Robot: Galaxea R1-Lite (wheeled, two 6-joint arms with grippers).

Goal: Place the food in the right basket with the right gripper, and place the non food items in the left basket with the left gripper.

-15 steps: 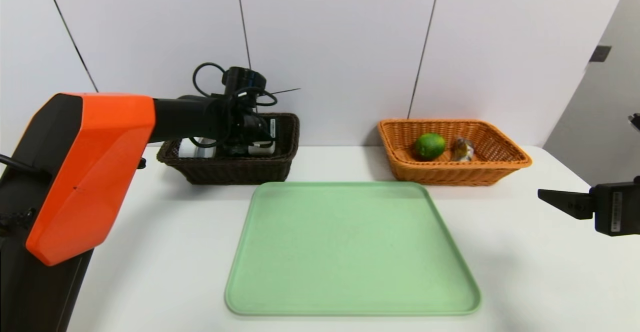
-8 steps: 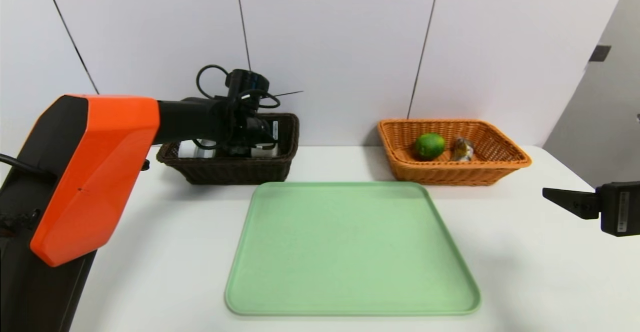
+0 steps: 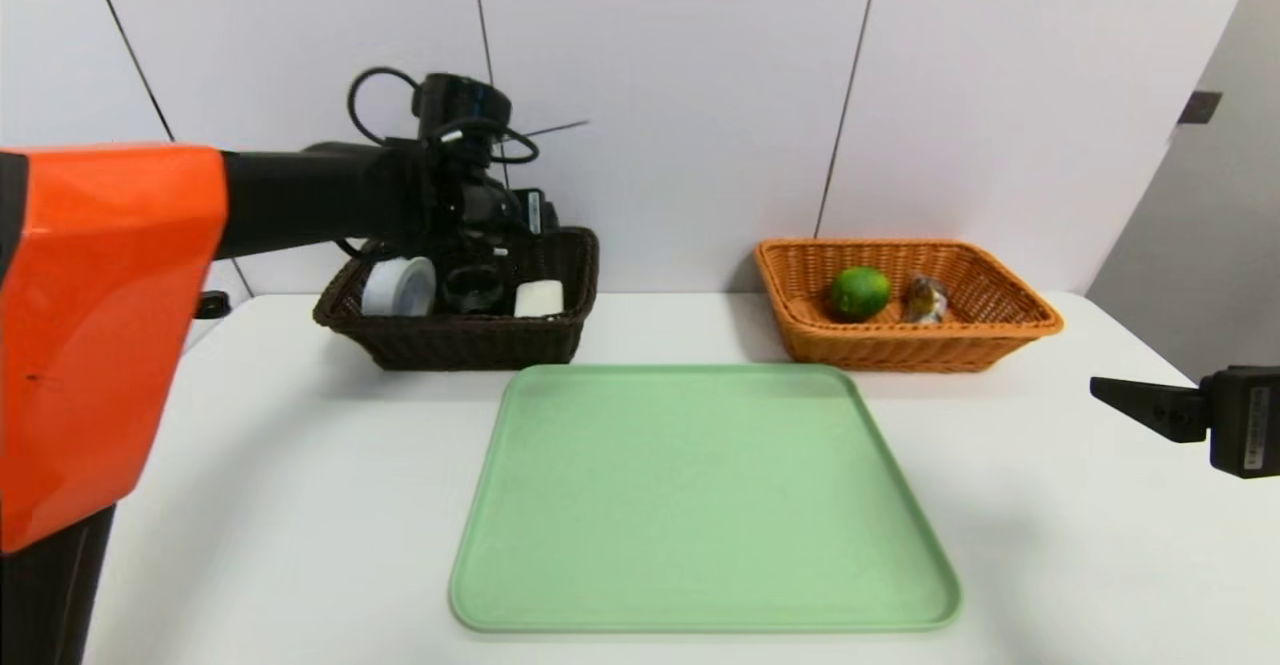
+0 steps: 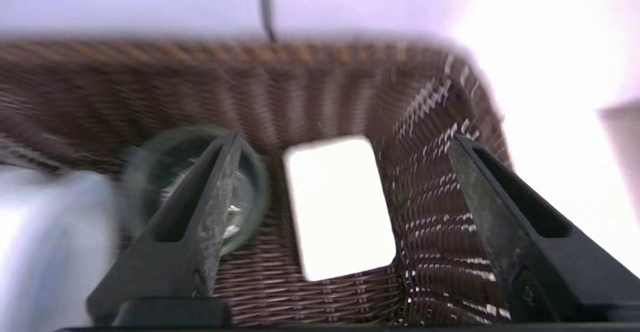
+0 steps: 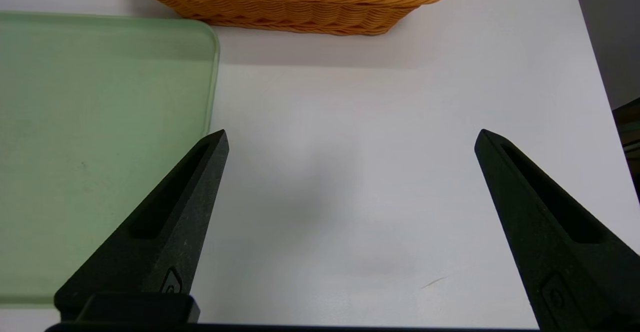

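In the head view, the left arm (image 3: 120, 315) is reaching across from the left, and its gripper is hanging over the dark brown basket (image 3: 450, 343). Inside that basket, the white roll (image 3: 400, 287) is lying toward the left end, the small glass cup (image 3: 474, 288) is sitting in the middle, and the white bar (image 3: 540, 299) is resting toward the right end. The orange basket (image 3: 910, 350) is standing on the right of the white table (image 3: 1040, 545), holding the green lime (image 3: 860, 293) and, just to the right of it, the wrapped sweets (image 3: 925, 300). A green tray (image 3: 705, 495) is lying on the table in front of the two baskets. The right gripper is waiting at the far right, well apart from the tray.

In the left wrist view, the left gripper (image 4: 345, 142) is standing wide with nothing between its fingers (image 4: 220, 197). Beyond them, the bar is lying on the woven floor of the basket, apart from both fingers, and the cup is showing its round rim partly behind one finger. The roll is appearing as a blurred white shape beside the cup.

In the right wrist view, the right gripper (image 5: 352, 140) is staying idle over the bare tabletop, its jaws standing wide and holding nothing. The tray and the orange basket are both showing beyond it.
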